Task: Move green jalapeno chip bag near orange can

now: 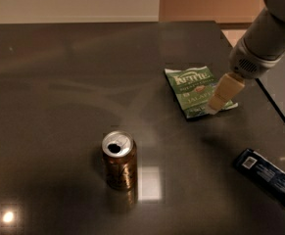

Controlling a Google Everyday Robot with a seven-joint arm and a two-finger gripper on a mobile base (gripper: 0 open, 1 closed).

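The green jalapeno chip bag lies flat on the dark table, right of centre, with white "Kettle" lettering facing up. The orange can stands upright nearer the front, left of the bag, its silver top and dark hole showing. My gripper comes in from the upper right on a grey arm. Its pale fingers hang over the bag's right lower edge, their tips still several cm above the bag.
A dark blue flat packet lies at the front right. The table's right edge runs diagonally just beyond the bag and the packet. A bright light reflection sits beside the can.
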